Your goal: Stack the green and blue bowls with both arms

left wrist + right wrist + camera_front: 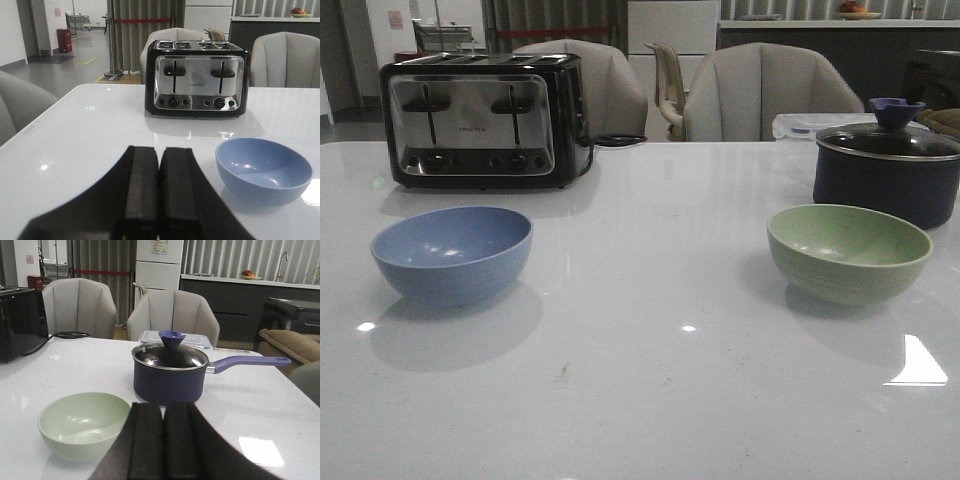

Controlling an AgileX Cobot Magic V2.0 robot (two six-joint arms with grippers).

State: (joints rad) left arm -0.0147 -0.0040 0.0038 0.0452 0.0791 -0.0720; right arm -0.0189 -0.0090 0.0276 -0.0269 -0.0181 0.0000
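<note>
The left gripper [159,192] is hovering high over the near left part of the white desk [650,380], its jaws pressed together and holding nothing. The right gripper [163,440] is doing the same over the near right part, jaws also together. Beyond them, the blue bowl [452,253] is sitting upright toward the left edge, and the green bowl [849,251] is sitting upright toward the right edge, well apart from it. Farther back, a toaster [485,120] is standing near the far left corner, and a dark lidded pot [886,170] is standing just behind the green bowl.
</note>
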